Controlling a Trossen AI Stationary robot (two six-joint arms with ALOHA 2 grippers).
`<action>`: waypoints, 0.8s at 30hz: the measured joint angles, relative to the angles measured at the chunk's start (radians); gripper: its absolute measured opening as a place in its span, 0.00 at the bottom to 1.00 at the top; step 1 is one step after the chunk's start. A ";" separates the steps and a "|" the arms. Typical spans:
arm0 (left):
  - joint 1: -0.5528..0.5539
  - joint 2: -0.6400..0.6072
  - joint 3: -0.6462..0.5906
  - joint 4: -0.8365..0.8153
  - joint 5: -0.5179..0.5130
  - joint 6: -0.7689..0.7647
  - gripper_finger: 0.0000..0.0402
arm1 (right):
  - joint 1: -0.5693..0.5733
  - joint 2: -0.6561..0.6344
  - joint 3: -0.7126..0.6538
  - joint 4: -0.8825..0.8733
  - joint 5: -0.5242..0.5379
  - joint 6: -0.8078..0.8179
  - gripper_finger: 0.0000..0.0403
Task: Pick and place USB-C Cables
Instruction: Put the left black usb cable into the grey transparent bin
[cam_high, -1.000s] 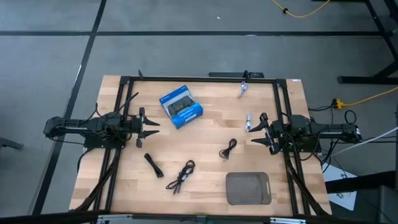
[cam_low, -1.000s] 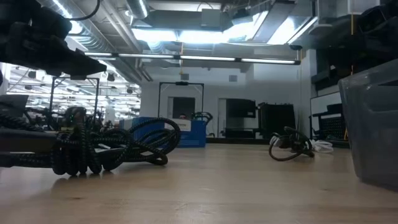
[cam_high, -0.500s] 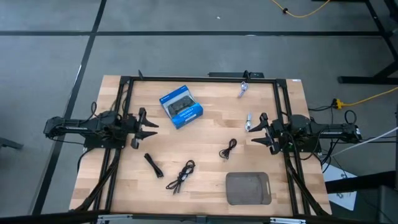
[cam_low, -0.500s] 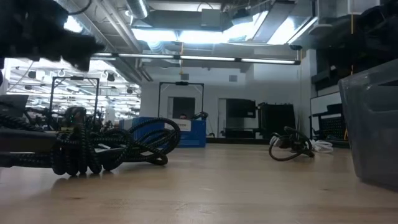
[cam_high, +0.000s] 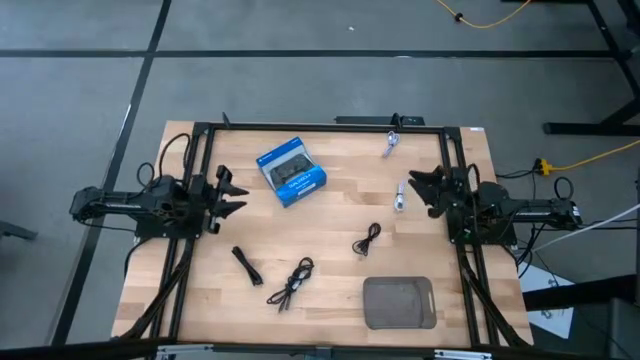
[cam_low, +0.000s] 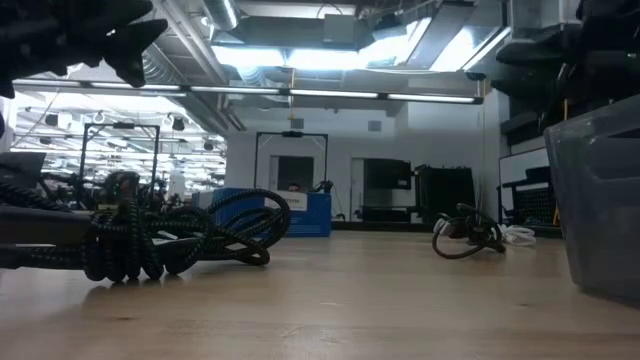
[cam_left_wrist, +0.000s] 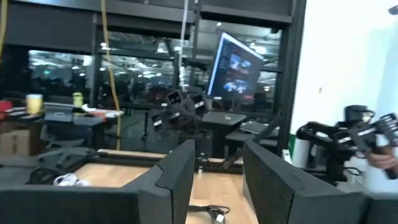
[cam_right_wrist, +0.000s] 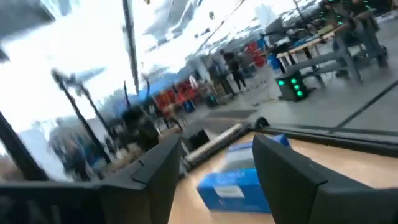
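Several USB-C cables lie flat on the wooden table. In the high view there is a short black cable (cam_high: 246, 266), a black coil (cam_high: 292, 283), a small black cable (cam_high: 368, 240), a whitish-silver cable (cam_high: 400, 195) and a second whitish-silver cable (cam_high: 390, 143) near the far edge. The low view shows the black coil (cam_low: 180, 235) and the small black cable (cam_low: 468, 232). My left gripper (cam_high: 230, 194) is open in the air at the table's left side, left of the blue box (cam_high: 291, 172). My right gripper (cam_high: 420, 186) is open in the air just right of the nearer silver cable.
A grey lidded container (cam_high: 399, 302) stands at the near right and rises at the right of the low view as a grey container wall (cam_low: 595, 200). A black frame rail (cam_high: 320, 127) borders the table's far side. The right wrist view shows the blue box (cam_right_wrist: 233, 183) ahead.
Both arms have risen from the table. My left gripper has drawn back a little toward the left edge and tipped upward. My right gripper has swung toward the far edge, ending beside the silver cable. The cables have stayed in place.
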 joint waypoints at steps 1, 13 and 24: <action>0.000 0.005 0.000 0.001 -0.009 0.003 0.33 | 0.000 0.000 0.000 0.036 0.000 0.024 0.51; 0.000 0.061 0.000 0.076 -0.036 0.084 0.33 | 0.000 0.290 0.113 0.548 -0.059 -0.306 0.51; 0.000 0.088 0.000 0.071 -0.093 0.075 0.33 | -0.057 0.648 0.397 0.278 0.428 -0.559 0.51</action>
